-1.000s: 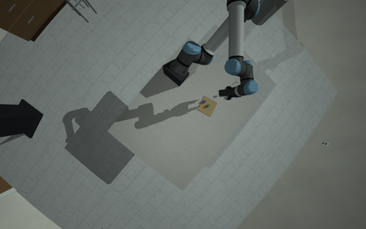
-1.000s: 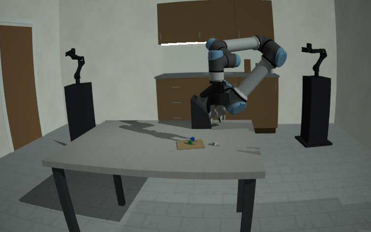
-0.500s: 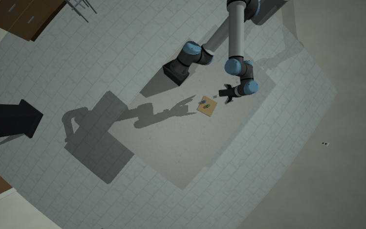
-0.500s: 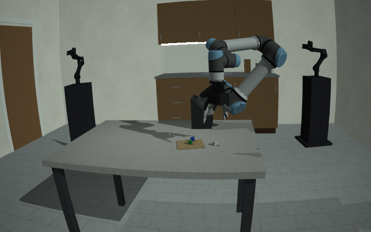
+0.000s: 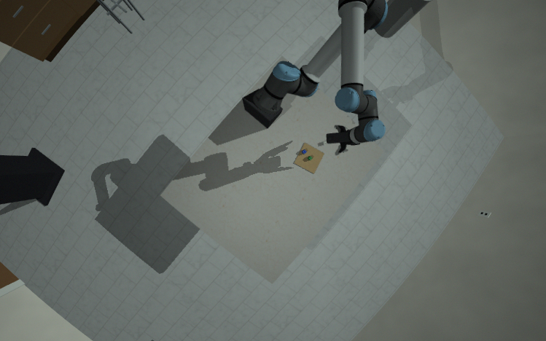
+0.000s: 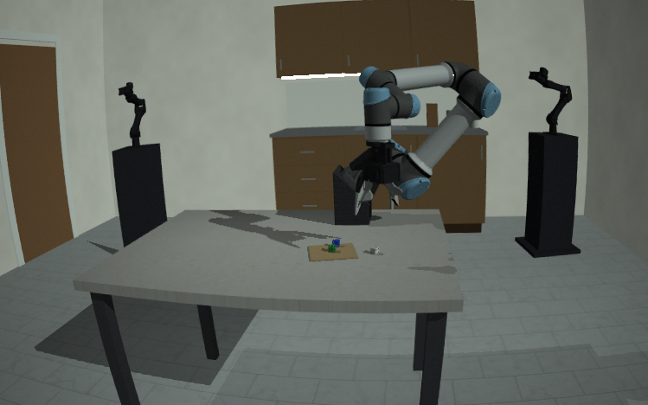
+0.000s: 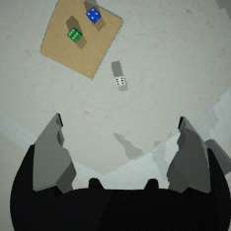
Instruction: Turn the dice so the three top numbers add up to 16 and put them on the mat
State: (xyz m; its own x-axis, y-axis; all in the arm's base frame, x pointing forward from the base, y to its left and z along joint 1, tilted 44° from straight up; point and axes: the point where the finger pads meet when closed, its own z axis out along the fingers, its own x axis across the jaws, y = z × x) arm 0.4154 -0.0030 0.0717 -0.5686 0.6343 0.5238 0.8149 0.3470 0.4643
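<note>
The tool [image 5: 339, 140] [image 6: 376, 208] [image 7: 120, 115], with angular grey fingers, stands wide and holds nothing above the pale, speckled counter [image 5: 266, 220] [image 6: 266, 277] [image 7: 158, 44]. Nearest it, off the mat, lies the white cube die [image 5: 324, 143] [image 6: 375, 250] [image 7: 119, 81] with dark pips. Beyond is the thin, square, tan mat [image 5: 315, 165] [image 6: 319, 255] [image 7: 86, 59], carrying the green die [image 5: 310, 158] [image 6: 331, 247] [image 7: 75, 35], then, farther from the tool, the blue die [image 5: 304, 151] [image 6: 336, 242] [image 7: 94, 15].

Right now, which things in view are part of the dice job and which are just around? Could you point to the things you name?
Job:
- blue die [image 5: 304, 151] [image 6: 336, 242] [image 7: 94, 15]
- green die [image 5: 310, 158] [image 6: 331, 247] [image 7: 75, 35]
- white die [image 6: 375, 250] [image 7: 119, 81]
- mat [image 5: 312, 168] [image 6: 319, 255] [image 7: 91, 61]
- gripper [image 6: 377, 202] [image 7: 120, 115]

Not job:
- two small black arms [image 6: 137, 112] [image 6: 560, 108]
- black pedestals [image 6: 139, 191] [image 6: 551, 191]
- cabinets [image 6: 376, 37]
</note>
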